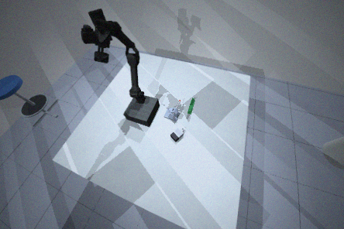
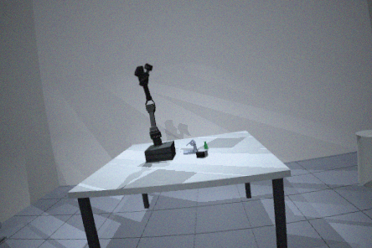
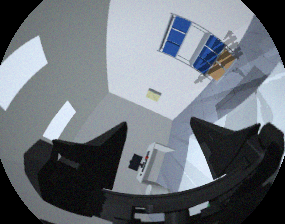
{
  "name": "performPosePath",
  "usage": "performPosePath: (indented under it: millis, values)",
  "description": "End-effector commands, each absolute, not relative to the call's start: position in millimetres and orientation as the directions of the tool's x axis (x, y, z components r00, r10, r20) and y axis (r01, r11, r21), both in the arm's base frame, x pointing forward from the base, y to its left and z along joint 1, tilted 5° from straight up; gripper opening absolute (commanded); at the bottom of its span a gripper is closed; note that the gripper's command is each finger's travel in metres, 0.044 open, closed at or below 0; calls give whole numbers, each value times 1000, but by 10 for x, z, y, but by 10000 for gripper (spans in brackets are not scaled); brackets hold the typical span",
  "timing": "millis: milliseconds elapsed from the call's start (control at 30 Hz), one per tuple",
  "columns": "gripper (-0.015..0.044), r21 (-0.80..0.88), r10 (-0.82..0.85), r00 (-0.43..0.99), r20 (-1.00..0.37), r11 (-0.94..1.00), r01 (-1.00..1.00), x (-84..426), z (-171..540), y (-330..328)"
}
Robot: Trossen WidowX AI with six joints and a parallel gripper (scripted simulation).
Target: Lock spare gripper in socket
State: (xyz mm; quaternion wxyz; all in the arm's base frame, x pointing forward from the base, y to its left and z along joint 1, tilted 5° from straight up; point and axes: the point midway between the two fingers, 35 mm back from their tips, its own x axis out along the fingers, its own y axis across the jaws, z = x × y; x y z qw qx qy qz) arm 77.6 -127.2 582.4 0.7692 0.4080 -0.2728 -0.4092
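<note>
My gripper point(image 3: 159, 123) is raised high above the table, its two dark fingers wide apart in the wrist view with nothing between them. The pale blue-grey mount point(image 1: 170, 114) point(image 2: 189, 152) stands on the table to the right of the arm's base. A tiny red-orange spot point(image 1: 180, 100) shows just behind it; whether it is part of the lock pin is too small to tell. The socket and pin cannot be made out. A green upright piece point(image 1: 191, 106) point(image 2: 205, 146) and a white block with a dark side point(image 1: 177, 135) point(image 2: 202, 153) stand nearby; which one is the spare gripper is unclear.
The arm's dark base point(image 1: 142, 110) point(image 2: 160, 152) sits on the white table point(image 1: 201, 160) point(image 2: 235, 169), left of the small objects. A blue stool point(image 1: 9, 87) stands on the floor beyond the table. A white round-topped object point(image 2: 364, 157) stands off to the right.
</note>
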Motion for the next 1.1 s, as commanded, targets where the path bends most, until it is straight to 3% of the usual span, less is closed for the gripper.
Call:
performPosePath:
  millis: [0,100,367,567,800,1067]
  values:
    - [374,848,-850,520,81,333,412,784,5813,-1289]
    - [300,808,-818,575,9,345,477,914,5658,-1513]
    - [300,583,-639,729,-247,503,638,1650,4977,-2006]
    - [300,346,-454,770,-448,707,617,2323,4323,-2030]
    - [300,67,-222,712,-666,933,354,3017,3472,-1679]
    - [300,-137,-11,507,-862,968,-212,3485,2479,-903]
